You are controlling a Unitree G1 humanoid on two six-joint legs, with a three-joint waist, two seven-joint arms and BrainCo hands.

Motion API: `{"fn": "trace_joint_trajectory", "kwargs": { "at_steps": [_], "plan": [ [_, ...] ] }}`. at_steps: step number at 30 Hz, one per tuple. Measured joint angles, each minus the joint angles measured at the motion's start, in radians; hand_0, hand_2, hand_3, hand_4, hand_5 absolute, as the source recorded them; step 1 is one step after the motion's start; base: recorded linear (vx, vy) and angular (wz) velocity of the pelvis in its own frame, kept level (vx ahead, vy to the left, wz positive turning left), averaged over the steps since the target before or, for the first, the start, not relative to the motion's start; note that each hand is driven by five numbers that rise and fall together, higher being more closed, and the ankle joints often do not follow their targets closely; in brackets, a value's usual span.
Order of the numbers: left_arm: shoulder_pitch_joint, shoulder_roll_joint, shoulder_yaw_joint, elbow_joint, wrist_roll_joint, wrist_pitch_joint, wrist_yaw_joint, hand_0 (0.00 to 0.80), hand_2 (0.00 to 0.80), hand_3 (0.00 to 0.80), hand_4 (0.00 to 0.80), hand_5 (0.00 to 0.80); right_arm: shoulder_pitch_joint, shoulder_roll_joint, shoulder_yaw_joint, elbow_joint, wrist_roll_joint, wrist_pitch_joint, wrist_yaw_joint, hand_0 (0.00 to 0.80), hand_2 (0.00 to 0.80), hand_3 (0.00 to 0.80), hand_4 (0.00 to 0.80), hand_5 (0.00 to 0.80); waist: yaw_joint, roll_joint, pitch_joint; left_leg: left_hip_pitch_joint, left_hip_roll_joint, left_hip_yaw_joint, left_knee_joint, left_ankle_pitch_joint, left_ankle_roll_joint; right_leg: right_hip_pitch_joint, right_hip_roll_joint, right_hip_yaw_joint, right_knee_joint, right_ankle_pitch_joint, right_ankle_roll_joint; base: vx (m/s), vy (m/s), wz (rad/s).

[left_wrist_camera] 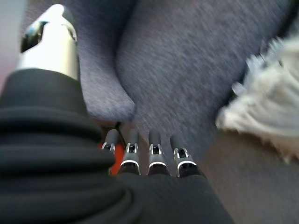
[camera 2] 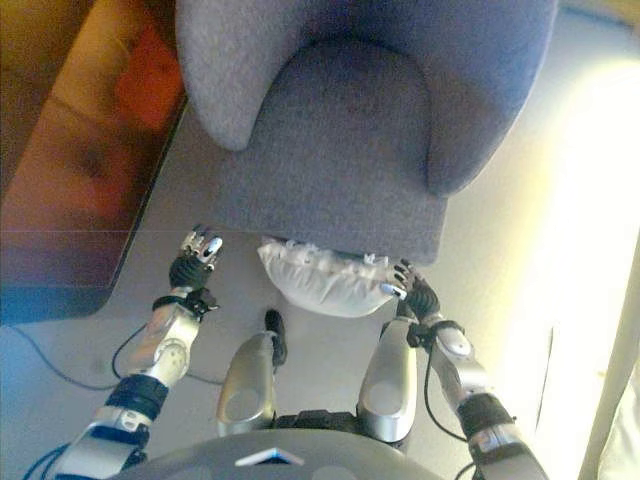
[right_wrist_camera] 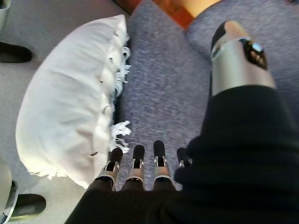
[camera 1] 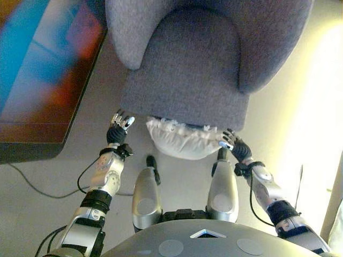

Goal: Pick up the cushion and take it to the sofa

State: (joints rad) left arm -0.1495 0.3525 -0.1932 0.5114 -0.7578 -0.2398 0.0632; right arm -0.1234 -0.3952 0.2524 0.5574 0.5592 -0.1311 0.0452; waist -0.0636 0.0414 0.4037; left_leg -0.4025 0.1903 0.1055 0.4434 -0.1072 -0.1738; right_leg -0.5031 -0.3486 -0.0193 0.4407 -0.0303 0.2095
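Fingers (right_wrist_camera: 135, 165) of R hand (camera 1: 236, 145) straight, spread a little, dark tips pointing at front face of grey sofa (camera 1: 185, 80); thumb apart from them, out over the grey fabric. Nothing gripped. Outermost fingertip just beside or touching end of white cushion (camera 1: 185, 139) — contact not resolvable in R wrist view.

L hand (camera 1: 119, 128) likewise relaxed: fingers (left_wrist_camera: 154, 156) in a straight row, thumb held apart, holding nothing. Sits near the sofa's front L corner, well clear of cushion edge; gap of bare floor (camera 1: 59, 176) between the two in head views.

Cushion: white, plump, fringed along one seam. Lies on floor against base of sofa front, roughly centred btwn both hands, closer to R. Fringed long edge tucked up at/under the seat's front edge; rounded side faces robot. Not lifted, not on seat.

Sofa: grey woven upholstery, curved back and arms wrapping a rounded seat cushion, directly ahead. Seat bare.

Dark-framed panel (camera 1: 43, 69) w/ blue-orange sheen on robot's L, beside sofa, lying flat or leaning — can't tell which. Floor pale grey; bright light patch along R side.
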Motion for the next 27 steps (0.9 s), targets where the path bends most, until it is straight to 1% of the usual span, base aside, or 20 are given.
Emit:
{"fn": "trace_joint_trajectory", "kwargs": {
  "at_steps": [3,7,10,13,16,18,19,20,22,25,27],
  "plan": [
    [-0.056,0.008,-0.029,0.019,0.038,-0.021,0.01,0.0,0.0,0.0,0.0,0.0,-0.111,-0.026,-0.001,0.015,-0.001,-0.009,-0.04,0.0,0.0,0.0,0.0,0.0,0.002,0.005,0.047,-0.08,0.029,-0.009,0.062,-0.011,-0.007,-0.07,0.016,-0.011,0.026,0.014,-0.016,-0.124,0.005,-0.16],
    [-0.156,0.014,-0.064,0.033,0.073,-0.033,0.047,0.0,0.0,0.0,0.0,0.0,-0.209,-0.058,0.019,0.021,-0.047,-0.011,-0.086,0.0,0.0,0.0,0.0,0.0,0.0,0.012,0.088,-0.194,0.046,-0.038,0.147,-0.033,-0.009,-0.162,0.031,-0.011,0.067,0.026,-0.025,-0.104,0.021,-0.08],
    [-0.225,0.018,-0.063,0.057,0.085,-0.052,0.072,0.0,0.0,0.0,0.0,0.0,-0.256,-0.062,0.045,0.043,-0.086,-0.009,-0.115,0.0,0.0,0.0,0.0,0.0,0.001,0.012,0.099,-0.266,0.048,-0.05,0.193,-0.042,-0.003,-0.227,0.031,-0.006,0.103,0.025,-0.027,-0.089,0.031,0.01],
    [-0.253,0.025,-0.067,0.069,0.157,-0.063,0.098,0.0,0.0,0.0,0.0,0.0,-0.317,-0.071,0.058,0.076,-0.098,-0.006,-0.134,0.0,0.0,0.0,0.0,0.0,0.003,0.019,0.103,-0.33,0.051,-0.056,0.246,-0.056,0.003,-0.282,0.029,-0.004,0.134,0.024,-0.026,-0.095,0.045,-0.02],
    [-0.291,0.041,-0.098,0.102,0.198,-0.062,0.119,0.0,0.0,0.0,0.0,0.0,-0.375,-0.089,0.058,0.107,-0.098,0.0,-0.165,0.0,0.0,0.0,0.0,0.0,0.009,0.023,0.106,-0.416,0.055,-0.068,0.309,-0.07,0.008,-0.358,0.028,0.001,0.178,0.022,-0.023,-0.095,0.023,-0.02],
    [-0.309,0.052,-0.104,0.12,0.199,-0.062,0.125,0.0,0.0,0.0,0.0,0.0,-0.404,-0.098,0.056,0.125,-0.098,0.003,-0.185,0.0,0.0,0.0,0.0,0.0,0.008,0.024,0.108,-0.471,0.055,-0.081,0.35,-0.077,0.009,-0.409,0.026,0.003,0.215,0.018,-0.03,0.0,0.005,0.02],
    [-0.322,0.055,-0.104,0.129,0.198,-0.062,0.129,0.0,0.0,0.0,0.0,0.0,-0.418,-0.1,0.057,0.131,-0.099,0.006,-0.194,0.0,0.0,0.0,0.0,0.0,0.01,0.024,0.108,-0.494,0.055,-0.086,0.368,-0.088,0.012,-0.43,0.025,0.004,0.234,0.009,-0.024,0.0,0.0,0.0],
    [-0.327,0.057,-0.104,0.143,0.196,-0.062,0.132,0.0,0.0,0.0,0.0,0.0,-0.424,-0.106,0.057,0.135,-0.105,0.006,-0.203,0.0,0.0,0.0,0.0,0.0,0.016,0.024,0.108,-0.515,0.06,-0.09,0.397,-0.097,0.011,-0.454,0.021,0.005,0.261,0.003,-0.028,-0.077,0.034,-0.05],
    [-0.334,0.072,-0.098,0.159,0.19,-0.068,0.136,0.0,0.0,0.0,0.0,0.0,-0.435,-0.14,0.046,0.127,-0.123,0.003,-0.218,0.0,0.0,0.0,0.0,0.0,0.021,0.024,0.108,-0.577,0.06,-0.097,0.453,-0.113,0.016,-0.515,0.013,0.009,0.309,-0.003,-0.027,-0.069,0.04,-0.05],
    [-0.354,0.08,-0.098,0.178,0.183,-0.073,0.146,0.0,0.0,0.0,0.0,0.0,-0.46,-0.178,0.037,0.132,-0.147,0.007,-0.224,0.0,0.0,0.0,0.0,0.0,0.022,0.023,0.109,-0.657,0.054,-0.114,0.506,-0.119,0.016,-0.59,0.013,0.018,0.357,-0.006,-0.029,-0.043,0.021,0.02],
    [-0.354,0.081,-0.095,0.179,0.168,-0.078,0.154,0.0,0.0,0.0,0.0,0.0,-0.464,-0.174,0.031,0.131,-0.147,0.005,-0.236,0.0,0.0,0.0,0.0,0.0,0.025,0.022,0.11,-0.693,0.049,-0.122,0.526,-0.119,0.016,-0.625,0.014,0.023,0.377,-0.007,-0.03,-0.034,-0.002,0.03]
  ]
}}
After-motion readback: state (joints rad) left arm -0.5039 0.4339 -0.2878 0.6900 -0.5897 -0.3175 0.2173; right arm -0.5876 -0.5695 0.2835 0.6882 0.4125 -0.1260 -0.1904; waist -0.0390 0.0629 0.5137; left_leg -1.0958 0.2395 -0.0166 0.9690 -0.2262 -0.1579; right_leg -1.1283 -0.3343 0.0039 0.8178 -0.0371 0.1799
